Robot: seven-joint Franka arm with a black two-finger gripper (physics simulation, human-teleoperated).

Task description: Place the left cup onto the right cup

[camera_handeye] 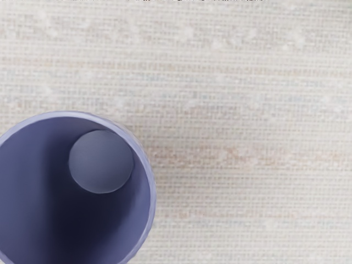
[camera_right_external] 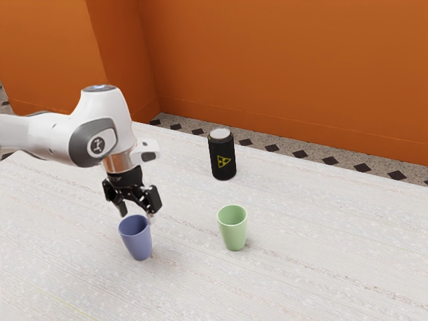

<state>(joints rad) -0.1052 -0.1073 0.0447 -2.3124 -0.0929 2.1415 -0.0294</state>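
Blue cup [camera_right_external: 136,237] stood upright on the tabletop [camera_right_external: 321,267] in the lower left of the exterior frame, well apart from the green cup [camera_right_external: 232,227] near the centre. The tool [camera_right_external: 136,206] hung just above its rim, fingers spread, gripping nothing. In the wrist frame the cup sat off-centre under the hand, so a descending finger might strike the rim and tip it, or a pinch on the thin wall might slip. Whether the fingertips touched the rim was hard to tell, and the wrist frame's edge cut off part of the cup.
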